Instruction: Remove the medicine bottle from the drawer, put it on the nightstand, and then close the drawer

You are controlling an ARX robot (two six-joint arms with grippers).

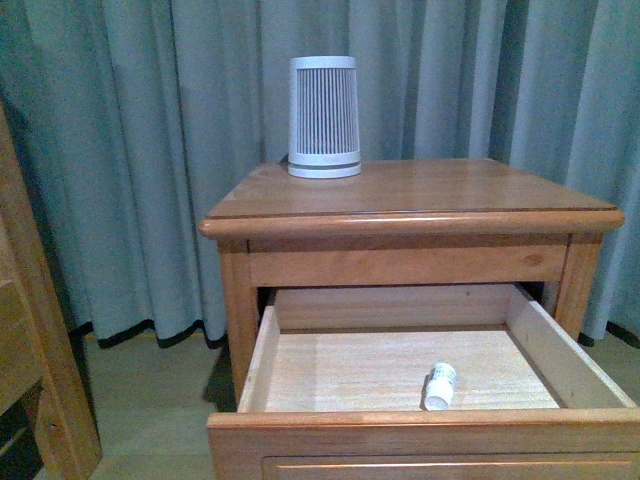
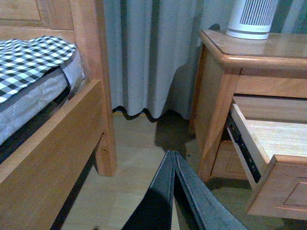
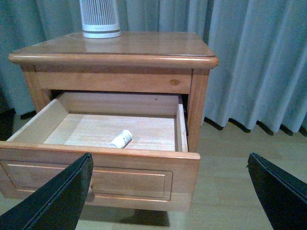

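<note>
The small white medicine bottle (image 1: 439, 386) lies on its side on the pale floor of the drawer (image 1: 300, 425), which is pulled wide out of the orange-brown nightstand (image 1: 420, 195). In the right wrist view the medicine bottle (image 3: 121, 139) rests near the front of the drawer (image 3: 139, 165), out beyond the nightstand (image 3: 144, 48) top. My right gripper (image 3: 169, 165) hangs open in front of the drawer panel, nothing between its fingers. My left gripper (image 2: 173, 155) is shut and empty, low over the floor beside the nightstand (image 2: 216, 96); the drawer (image 2: 283, 191) juts out next to it. Neither arm shows in the front view.
A white ribbed tapered appliance (image 1: 324, 117) stands at the back of the nightstand top. A wooden bed frame (image 2: 62, 143) with a checked cover (image 2: 29, 60) stands to the left. Grey curtains (image 1: 130, 150) hang behind, reaching the wood floor (image 3: 230, 191).
</note>
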